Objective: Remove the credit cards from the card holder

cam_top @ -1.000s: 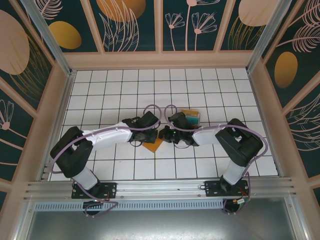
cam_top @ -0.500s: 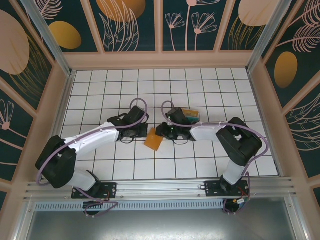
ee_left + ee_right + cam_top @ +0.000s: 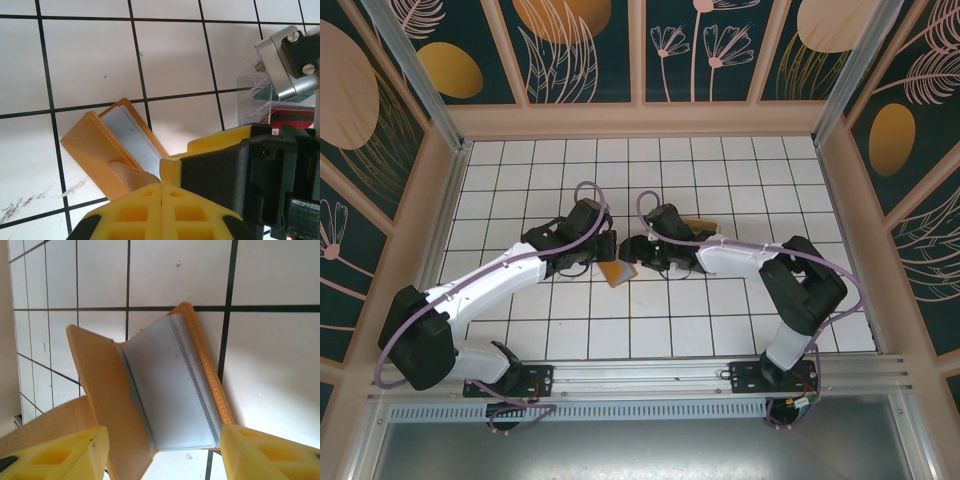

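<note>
Comparing with a second ago, the left arm has stretched further across the tiled table (image 3: 720, 310) and carried its load with it. The left gripper (image 3: 161, 192) is clamped tight, jaws pressed together on the small tab (image 3: 131, 175) of the card holder (image 3: 95, 142). Its grip has not altered over the interval.

The card holder has shifted up and slightly left of where it lay. It now sits between the two grippers near the table's centre, one cover raised off the tiles and the book partly spread.

The right gripper (image 3: 162, 452) is the main change. Its jaws were together a second ago and now stand well apart, one finger on either side of the opened holder, touching neither cover as far as the wrist view shows. The blue-grey lining (image 3: 170, 390) faces that camera. Whether cards sit in its pockets cannot be told.

Just beyond the right gripper stands the clear tray (image 3: 257, 100) of coloured strips, undisturbed.

Assessment: the holder is secured and open, the right jaws freed, apparently in readiness to reach for a card. No card lies out on the table, so extraction is judged not yet begun.
</note>
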{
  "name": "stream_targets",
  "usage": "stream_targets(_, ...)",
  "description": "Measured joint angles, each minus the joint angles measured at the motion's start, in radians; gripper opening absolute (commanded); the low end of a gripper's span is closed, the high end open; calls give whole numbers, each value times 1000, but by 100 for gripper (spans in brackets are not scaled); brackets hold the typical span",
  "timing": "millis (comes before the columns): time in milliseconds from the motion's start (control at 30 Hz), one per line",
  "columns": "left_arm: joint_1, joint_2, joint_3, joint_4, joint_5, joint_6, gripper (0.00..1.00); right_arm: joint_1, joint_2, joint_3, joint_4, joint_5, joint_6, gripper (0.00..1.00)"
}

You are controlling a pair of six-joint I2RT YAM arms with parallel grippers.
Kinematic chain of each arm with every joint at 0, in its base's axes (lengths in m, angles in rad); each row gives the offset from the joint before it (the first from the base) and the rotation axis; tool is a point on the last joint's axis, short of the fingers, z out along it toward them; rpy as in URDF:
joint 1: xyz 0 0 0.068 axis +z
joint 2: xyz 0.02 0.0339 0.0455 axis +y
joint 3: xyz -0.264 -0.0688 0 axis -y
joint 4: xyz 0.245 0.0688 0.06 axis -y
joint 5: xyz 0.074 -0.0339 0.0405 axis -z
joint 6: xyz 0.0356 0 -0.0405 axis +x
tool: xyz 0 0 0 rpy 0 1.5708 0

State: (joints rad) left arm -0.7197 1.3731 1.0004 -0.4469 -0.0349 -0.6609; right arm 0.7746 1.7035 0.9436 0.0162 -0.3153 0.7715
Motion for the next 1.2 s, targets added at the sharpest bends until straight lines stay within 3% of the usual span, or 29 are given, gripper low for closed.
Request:
stream_targets(200, 0, 0, -6, -23, -60, 2, 0, 0, 0, -23, 1, 0, 3, 55)
stream_targets(400, 3, -34, -85, -55, -139, 2, 0, -13, 2, -23, 2, -1, -16, 43)
stream_targets(833, 11, -72, -192, -154, -279, -19, 0, -68, 112, 27, 3, -70, -61, 42)
stream_targets(1200, 11, -33, -196, -212, -344, -40, 0, -71, 216, 91, 16, -135, -86, 24)
